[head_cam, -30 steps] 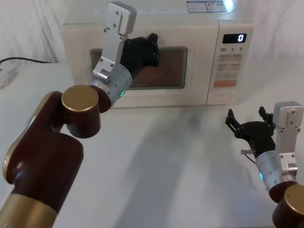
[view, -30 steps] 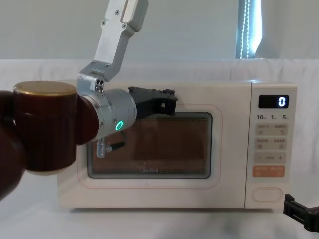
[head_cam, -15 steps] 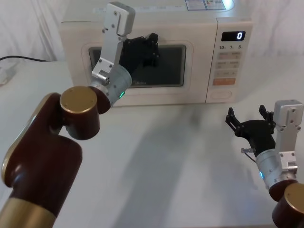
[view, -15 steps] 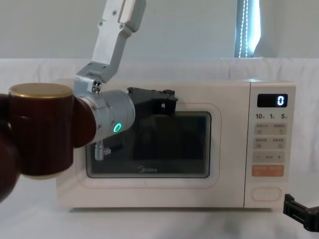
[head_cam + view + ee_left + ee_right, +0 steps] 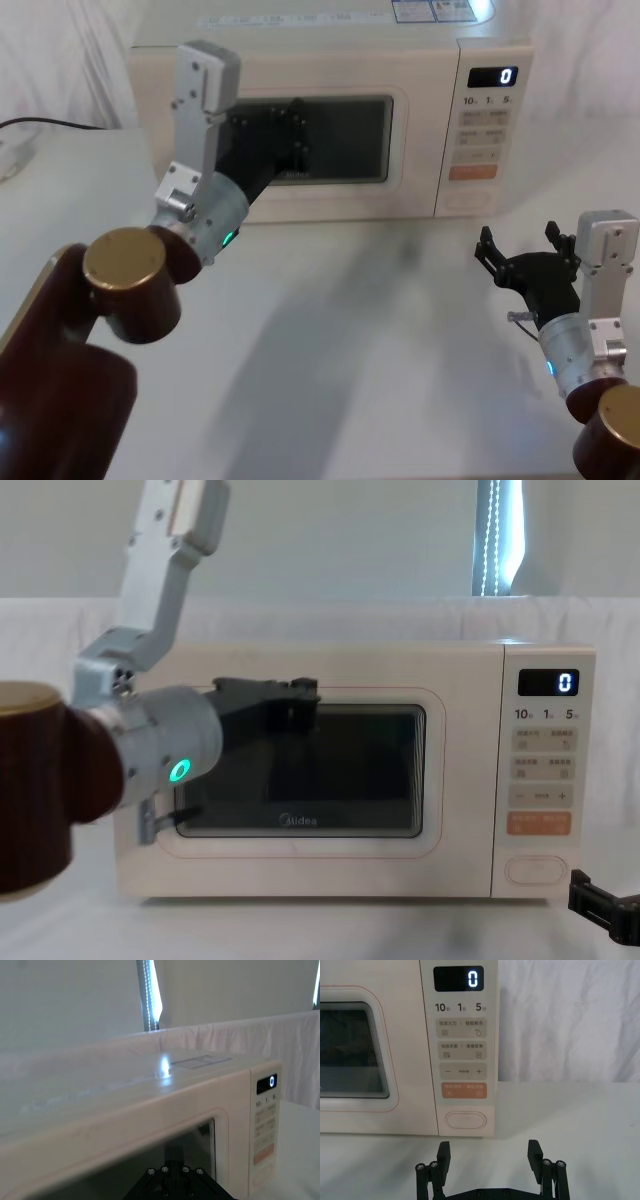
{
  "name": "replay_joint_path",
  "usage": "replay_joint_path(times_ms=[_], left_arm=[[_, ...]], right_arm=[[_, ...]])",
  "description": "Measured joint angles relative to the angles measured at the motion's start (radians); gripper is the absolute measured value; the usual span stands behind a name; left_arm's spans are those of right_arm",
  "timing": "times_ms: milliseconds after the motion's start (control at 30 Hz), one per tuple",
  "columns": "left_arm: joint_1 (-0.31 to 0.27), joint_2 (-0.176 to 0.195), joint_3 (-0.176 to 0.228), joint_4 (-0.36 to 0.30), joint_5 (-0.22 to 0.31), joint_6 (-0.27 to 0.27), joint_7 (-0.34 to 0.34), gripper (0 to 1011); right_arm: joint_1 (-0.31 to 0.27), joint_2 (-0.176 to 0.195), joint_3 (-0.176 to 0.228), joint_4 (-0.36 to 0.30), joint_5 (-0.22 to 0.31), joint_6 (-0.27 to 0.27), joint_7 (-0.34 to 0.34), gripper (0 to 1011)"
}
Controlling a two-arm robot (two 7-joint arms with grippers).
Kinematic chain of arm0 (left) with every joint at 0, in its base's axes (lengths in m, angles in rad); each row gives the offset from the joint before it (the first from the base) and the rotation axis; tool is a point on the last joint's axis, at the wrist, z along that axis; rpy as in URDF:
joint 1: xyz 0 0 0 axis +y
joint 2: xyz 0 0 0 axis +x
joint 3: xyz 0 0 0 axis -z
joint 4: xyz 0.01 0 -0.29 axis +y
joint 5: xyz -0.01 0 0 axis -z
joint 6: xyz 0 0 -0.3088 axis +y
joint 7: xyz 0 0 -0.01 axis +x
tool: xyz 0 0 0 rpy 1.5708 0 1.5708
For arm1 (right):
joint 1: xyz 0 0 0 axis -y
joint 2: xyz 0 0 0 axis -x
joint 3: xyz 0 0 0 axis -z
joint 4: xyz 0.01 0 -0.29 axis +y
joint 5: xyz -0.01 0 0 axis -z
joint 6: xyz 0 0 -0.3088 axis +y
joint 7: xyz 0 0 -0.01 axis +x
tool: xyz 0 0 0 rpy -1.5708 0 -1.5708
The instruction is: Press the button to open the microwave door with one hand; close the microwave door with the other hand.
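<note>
Backing off leftward from the door (image 5: 330, 135), the left gripper (image 5: 285, 125) now sits at upper left of centre; whether it is clenched cannot be told. Door is closed. Right gripper (image 5: 527, 255), spread wide, hovers lower right over the worktop (image 5: 380, 330), facing the button (image 5: 465, 1120).

White tablecloth (image 5: 330, 330), black cable (image 5: 40, 126) at the left edge — bright window strip (image 5: 497, 540) behind.

White table (image 5: 360, 330) with white cloth draped along its back edge (image 5: 400, 620). Pale grey wall (image 5: 350, 540) above the cloth, bright vertical light strip (image 5: 497, 535) on it, possibly a curtain gap. Dark cable (image 5: 40, 127) lies on the table's left edge.
</note>
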Motion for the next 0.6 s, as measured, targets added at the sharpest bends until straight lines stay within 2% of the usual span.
replay_joint_path(times_ms=[267,567,600], left_arm=[[0.089,0.033,-0.031,-0.078,-0.031,0.012,0.013,0],[0.239,0.073,-0.081,-0.185,-0.058,-0.006,0.046,0],[0.239,0.073,-0.081,-0.185,-0.058,-0.006,0.046,0]], right_arm=[[0.0,0.0,0.0,0.0,0.0,0.0,0.0,1002],[0.0,0.0,0.0,0.0,0.0,0.0,0.0,1002],[0.0,0.0,0.0,0.0,0.0,0.0,0.0,1002]])
